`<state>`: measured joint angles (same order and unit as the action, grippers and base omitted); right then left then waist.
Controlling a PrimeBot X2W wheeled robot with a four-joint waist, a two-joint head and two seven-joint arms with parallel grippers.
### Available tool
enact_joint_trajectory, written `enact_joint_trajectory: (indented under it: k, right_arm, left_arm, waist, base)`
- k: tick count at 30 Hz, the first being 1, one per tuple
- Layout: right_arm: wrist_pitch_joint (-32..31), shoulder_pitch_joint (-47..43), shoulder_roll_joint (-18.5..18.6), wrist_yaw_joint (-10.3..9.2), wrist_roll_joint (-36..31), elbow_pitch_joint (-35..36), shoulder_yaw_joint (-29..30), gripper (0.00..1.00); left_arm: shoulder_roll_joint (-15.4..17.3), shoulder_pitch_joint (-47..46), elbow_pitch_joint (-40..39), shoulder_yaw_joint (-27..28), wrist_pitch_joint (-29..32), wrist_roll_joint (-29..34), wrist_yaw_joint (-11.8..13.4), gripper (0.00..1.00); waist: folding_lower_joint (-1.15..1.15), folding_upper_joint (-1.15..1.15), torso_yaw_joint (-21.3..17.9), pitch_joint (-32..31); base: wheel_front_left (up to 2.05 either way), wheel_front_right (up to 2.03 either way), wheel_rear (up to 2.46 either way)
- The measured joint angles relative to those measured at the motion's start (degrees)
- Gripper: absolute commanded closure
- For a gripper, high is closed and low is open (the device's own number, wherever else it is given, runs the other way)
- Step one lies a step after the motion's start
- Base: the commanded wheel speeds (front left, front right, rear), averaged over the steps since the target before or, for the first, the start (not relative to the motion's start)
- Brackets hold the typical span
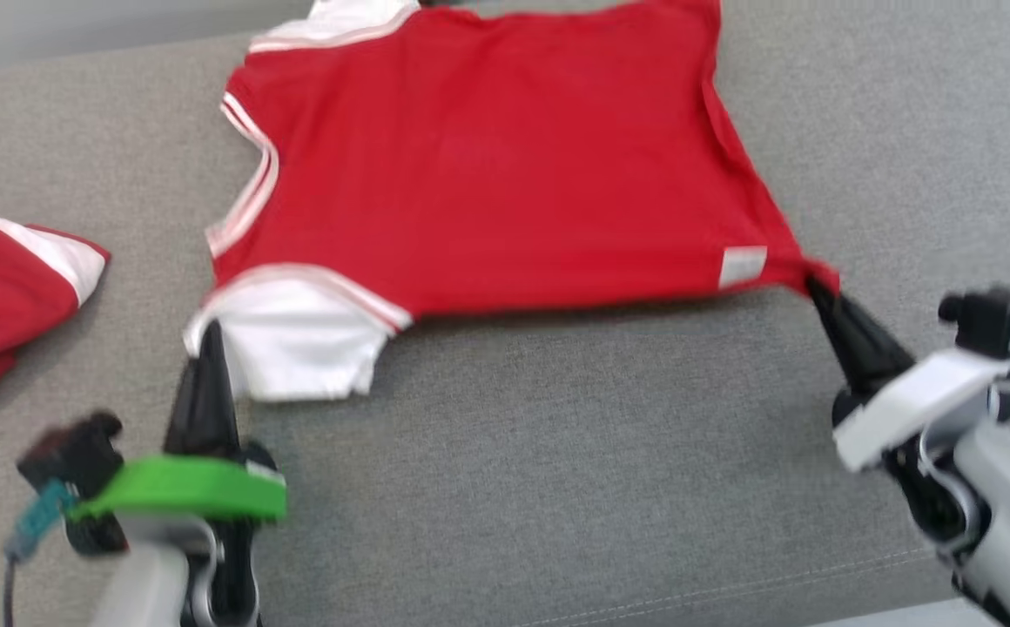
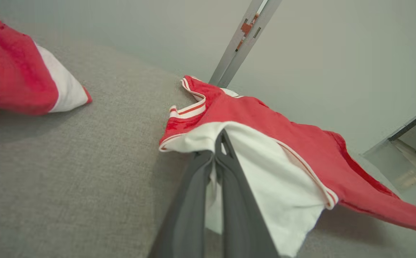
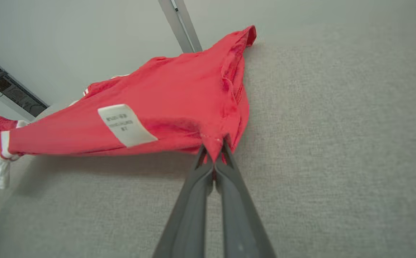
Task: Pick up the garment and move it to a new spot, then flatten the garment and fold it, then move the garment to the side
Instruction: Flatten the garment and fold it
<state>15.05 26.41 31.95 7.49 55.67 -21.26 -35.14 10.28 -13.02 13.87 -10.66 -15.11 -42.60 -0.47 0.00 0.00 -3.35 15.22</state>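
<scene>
Two grips on the shirt [image 1: 488,165], then?

Yes; the left gripper [image 1: 209,335] is pinched together on the white sleeve [image 1: 296,335] at lower left; the right gripper [image 1: 818,287] is clamped on the hem corner at right, just past the label [image 1: 742,266].

And where does it lie?

Spread on the grey cushion [image 1: 557,453], across the upper middle of the frame, up-frame from both grippers; its long axis runs left to right, collar end left, hem right; the near edge looks taut between the two grips and a little off the cushion, judging by the shadow.

So which arm leads?

Neither is nearer, I'd say; each has its own end; a fold would carry that near edge up-frame over the body; a second red garment [image 1: 0,287] sits at far left, well apart.
</scene>
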Motion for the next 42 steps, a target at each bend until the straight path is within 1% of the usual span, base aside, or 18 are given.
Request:
enact_joint_trajectory:
  k: [3,5,8,11,15,17,20,26,33,39,42]
  right_arm:
    - [0.0,-6.6,-0.9,0.01,-1.2,1.0,1.8,1.0]
    - [0.0,-10.6,-1.3,0.01,-2.5,1.5,3.4,1.0]
    - [0.0,-15.1,-1.5,0.01,-4.6,1.9,5.2,1.0]
    - [0.0,-18.7,-1.7,0.01,-7.5,2.9,7.2,1.0]
    - [0.0,-23.5,-2.3,0.0,-9.1,3.7,9.7,1.0]
    - [-0.2,-24.4,-2.8,0.0,-10.0,4.1,10.6,1.0]
    - [-0.7,-24.7,-4.0,0.0,-11.1,5.0,11.7,1.0]
    - [-2.9,-23.1,-6.0,0.0,-13.0,5.6,14.0,1.0]
    - [-5.8,-18.3,-7.2,0.0,-14.1,5.5,14.5,1.0]
    - [-7.7,-12.7,-8.3,0.0,-14.6,2.9,15.7,1.0]
    - [-8.8,-9.7,-9.2,0.0,-14.9,0.7,15.7,1.0]
  left_arm:
    - [-0.8,6.6,-1.2,0.3,0.0,0.7,0.5,1.0]
    - [-2.0,10.4,-2.0,0.3,0.0,1.0,0.6,1.0]
    - [-2.8,14.0,-2.8,-0.5,0.0,1.5,0.8,1.0]
    - [-3.2,16.5,-3.7,-1.2,0.0,1.8,1.0,1.0]
    - [-3.2,18.8,-3.7,-2.2,0.3,1.8,0.6,1.0]
    - [-3.0,18.9,-3.5,-2.6,0.4,2.0,0.4,1.0]
    - [-2.9,18.4,-3.3,-3.1,0.5,2.7,0.2,1.0]
    - [-1.7,14.5,-2.3,-3.9,1.7,3.4,-0.6,1.0]
    - [0.4,6.7,-0.2,-5.4,5.1,4.6,-2.1,1.0]
    - [1.8,-0.8,3.2,-5.6,7.7,5.1,-2.6,1.0]
    - [1.9,-4.7,5.7,-5.8,8.5,5.4,-3.1,1.0]
  waist:
    - [0.0,0.0,0.3,-1.9]
    - [0.0,0.0,0.6,-3.1]
    - [0.0,0.0,1.0,-4.3]
    - [0.0,0.0,1.5,-5.6]
    - [0.0,0.0,2.0,-6.9]
    - [0.0,0.0,2.1,-7.2]
    - [0.0,0.0,2.1,-7.3]
    - [0.0,0.0,1.4,-7.2]
    - [0.0,0.0,1.0,-6.1]
    - [0.0,0.0,0.5,-4.1]
    - [0.0,0.0,0.3,-2.8]
  base:
    - [0.0,0.0,0.0]
    - [0.0,0.0,0.0]
    - [0.0,0.0,0.0]
    - [0.0,0.0,0.0]
    - [0.0,0.0,0.0]
    - [0.0,0.0,0.0]
    - [0.0,0.0,0.0]
    - [0.0,0.0,0.0]
    - [0.0,0.0,0.0]
    - [0.0,0.0,0.0]
    - [0.0,0.0,0.0]
